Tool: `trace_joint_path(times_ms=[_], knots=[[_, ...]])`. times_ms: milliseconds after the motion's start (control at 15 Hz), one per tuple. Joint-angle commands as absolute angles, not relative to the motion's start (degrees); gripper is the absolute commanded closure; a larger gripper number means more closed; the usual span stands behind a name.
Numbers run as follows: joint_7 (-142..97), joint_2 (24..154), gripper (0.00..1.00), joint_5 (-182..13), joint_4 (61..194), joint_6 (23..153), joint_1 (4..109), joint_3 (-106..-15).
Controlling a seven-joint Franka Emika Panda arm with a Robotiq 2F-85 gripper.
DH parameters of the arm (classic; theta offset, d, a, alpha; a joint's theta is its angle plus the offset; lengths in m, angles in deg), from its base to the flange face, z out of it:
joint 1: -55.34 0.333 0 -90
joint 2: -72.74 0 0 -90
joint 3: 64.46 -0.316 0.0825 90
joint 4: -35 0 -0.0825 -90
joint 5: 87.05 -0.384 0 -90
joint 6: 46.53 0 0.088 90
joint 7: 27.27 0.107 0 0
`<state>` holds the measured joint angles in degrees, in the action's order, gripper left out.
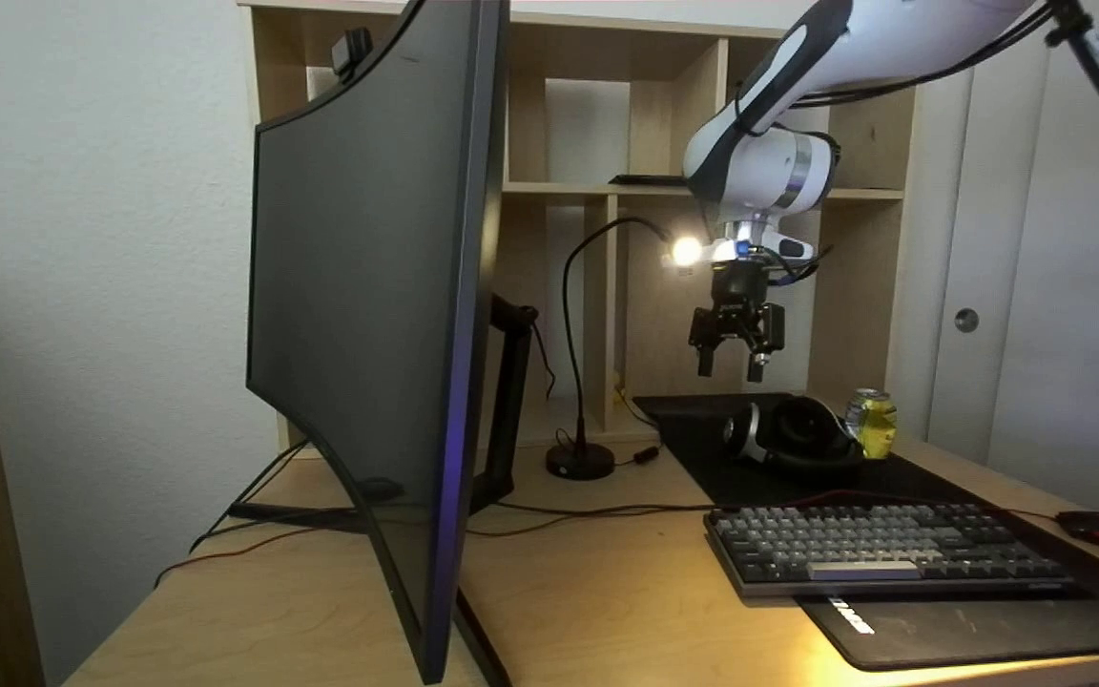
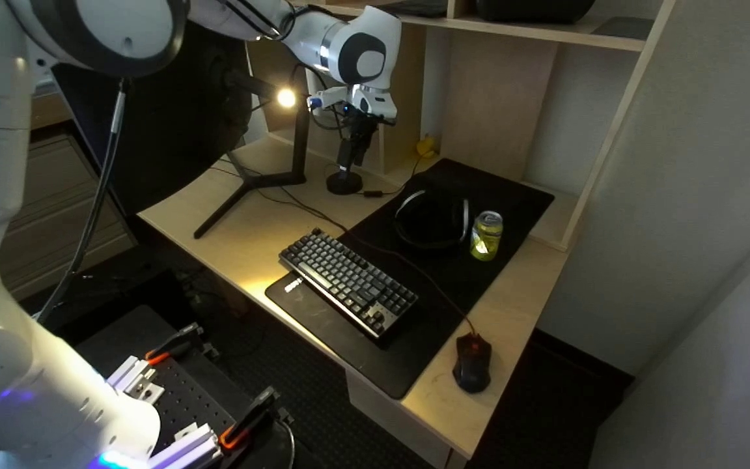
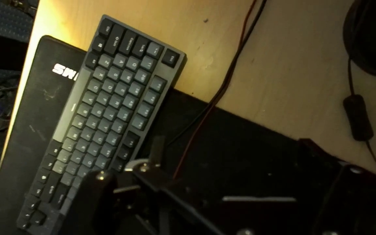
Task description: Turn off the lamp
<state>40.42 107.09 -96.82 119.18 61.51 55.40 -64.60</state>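
Black lamp [image 1: 573, 353], long axis upright, glowing head [image 1: 686, 250] arched toward the robot's wrist [image 1: 769, 176], fingers [image 1: 705, 361] spread wide

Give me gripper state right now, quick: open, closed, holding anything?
Gripper: open, pointing down, holding nothing.

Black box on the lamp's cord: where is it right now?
In the wrist view, the black box lies at the right on the desk, just below the lamp's round base, near the black mat.
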Motion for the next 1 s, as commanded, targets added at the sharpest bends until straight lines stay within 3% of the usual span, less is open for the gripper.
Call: trace_joint_path(times_ms=[0,200,267,933], knots=[[37.63,117.48,0.00,-99.98,104.86,57.30,55.16,-64.65],[38.40,123.88,0.00,-99.93,95.71,53.88,56.03,-64.59],[38.46,118.92,0.00,-99.71,103.88,57.71,56.17,-63.82],[39.48,129.74,0.00,-97.09,90.58,56.17,59.29,-63.47]])
